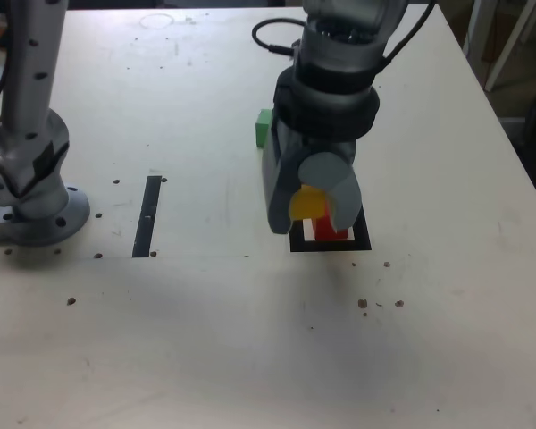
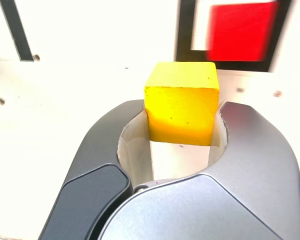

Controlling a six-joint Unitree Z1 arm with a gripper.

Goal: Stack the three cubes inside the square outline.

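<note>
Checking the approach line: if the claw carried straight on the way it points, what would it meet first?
Most likely the red cube inside the square outline. The claw holds the yellow cube just short of it, pointing down toward the table; depth is unclear.

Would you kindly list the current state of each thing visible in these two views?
End effector: shut on the yellow cube, above the table.
Yellow cube: gripped, lifted, not yet stacked.
Red cube: resting inside the square outline, nothing on top.
Green cube: on the table outside the outline, partly hidden behind the arm.
Square outline: holds the red cube only.
</note>
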